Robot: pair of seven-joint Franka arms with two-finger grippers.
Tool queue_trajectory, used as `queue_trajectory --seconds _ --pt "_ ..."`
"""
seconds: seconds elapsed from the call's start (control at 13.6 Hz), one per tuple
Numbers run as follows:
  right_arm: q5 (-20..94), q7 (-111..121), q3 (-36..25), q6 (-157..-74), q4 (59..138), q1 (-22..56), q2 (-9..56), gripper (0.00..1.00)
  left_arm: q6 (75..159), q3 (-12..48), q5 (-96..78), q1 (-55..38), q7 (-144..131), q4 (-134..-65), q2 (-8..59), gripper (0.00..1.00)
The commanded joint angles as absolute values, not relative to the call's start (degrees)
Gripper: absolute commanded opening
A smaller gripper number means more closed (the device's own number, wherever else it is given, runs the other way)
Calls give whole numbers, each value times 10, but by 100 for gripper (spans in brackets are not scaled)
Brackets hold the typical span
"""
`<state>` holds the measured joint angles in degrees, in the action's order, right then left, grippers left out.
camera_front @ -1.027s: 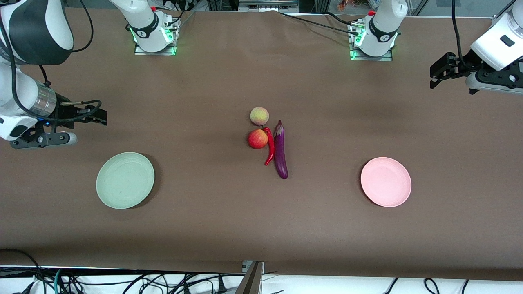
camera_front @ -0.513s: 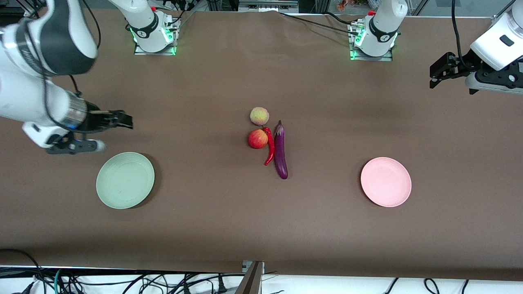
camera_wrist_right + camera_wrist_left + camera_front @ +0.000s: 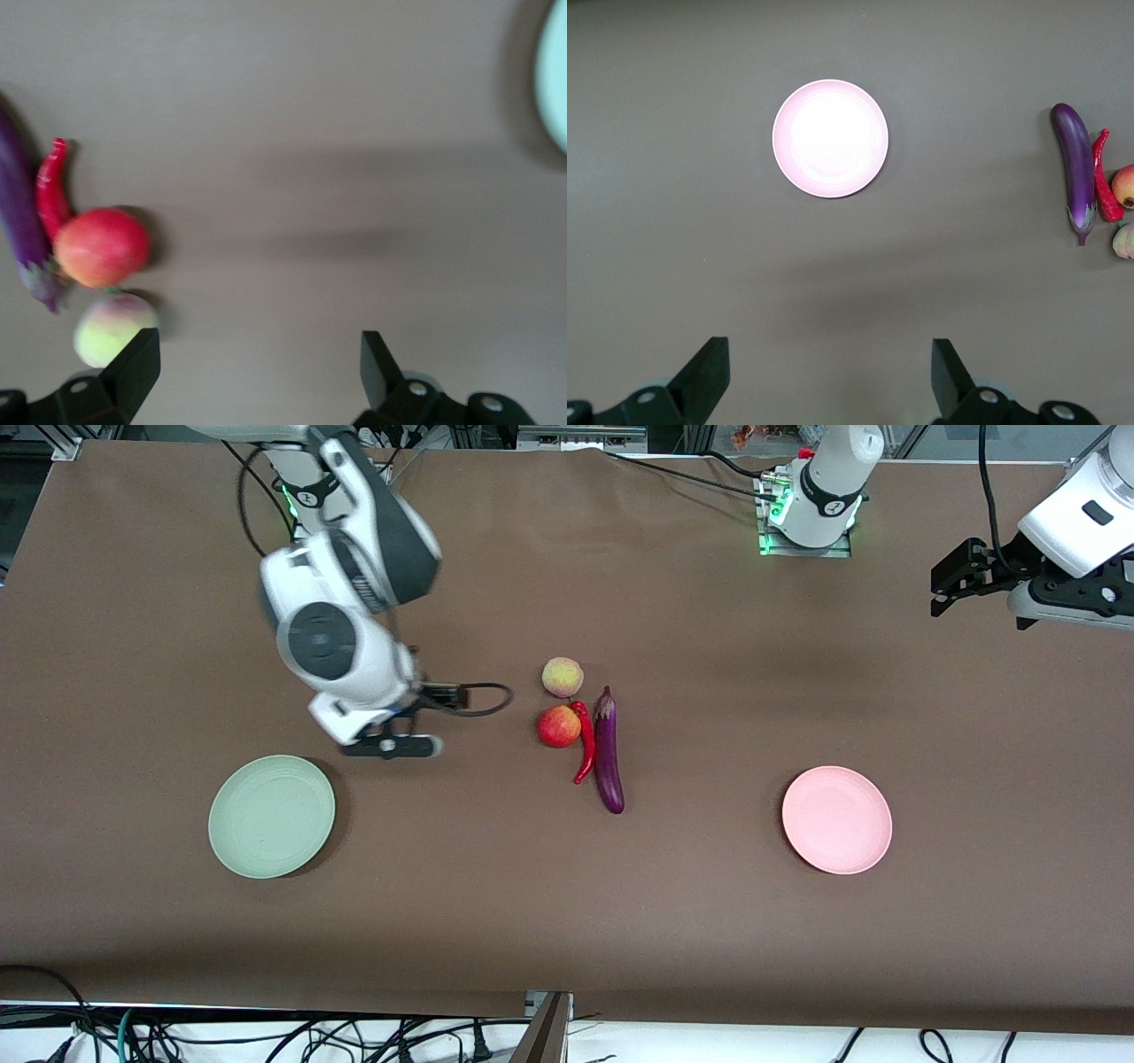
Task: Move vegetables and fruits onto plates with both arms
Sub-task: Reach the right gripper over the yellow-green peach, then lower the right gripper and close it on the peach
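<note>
I see a wide counter covered in matte brown cloth, smooth and flat. At its middle four pieces of produce lie clustered. A long, slender, glossy purple eggplant lies lengthwise, with a thin, curved, shiny red chili pepper touching its side toward the right arm's end. A small round red fruit sits against the chili, and a small round yellow-green fruit with a pink blush sits just beside it, farther from the front camera. Two round, plain, matte plates with shallow raised rims rest well apart from the cluster: a pale mint green plate toward the right arm's end and a pale pink plate toward the left arm's end. Neither plate holds anything. My right pincer hangs over bare cloth between the green plate and the fruits, its black fingers spread apart and gripping nothing. My left pincer waits high over the counter's edge at the left arm's end, its blocky black fingers also apart and unloaded.
</note>
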<state>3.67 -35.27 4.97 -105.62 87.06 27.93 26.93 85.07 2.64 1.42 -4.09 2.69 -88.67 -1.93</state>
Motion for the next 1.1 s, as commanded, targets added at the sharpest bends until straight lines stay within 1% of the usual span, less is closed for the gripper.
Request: queue_trajectory --seconds 0.0,0.22,0.59,1.03 --pt "40 -467 42 -1114 861 346 303 100 838 28 19 -40 35 -870 -15 100" --pt "40 -546 42 -1164 860 399 336 100 838 28 19 -40 35 -870 -15 100" --pt "40 -603 42 -1190 862 453 369 100 838 27 19 -40 35 -870 -15 100" --pt "33 -603 42 -1204 865 463 402 100 838 28 19 -40 35 -870 -15 100"
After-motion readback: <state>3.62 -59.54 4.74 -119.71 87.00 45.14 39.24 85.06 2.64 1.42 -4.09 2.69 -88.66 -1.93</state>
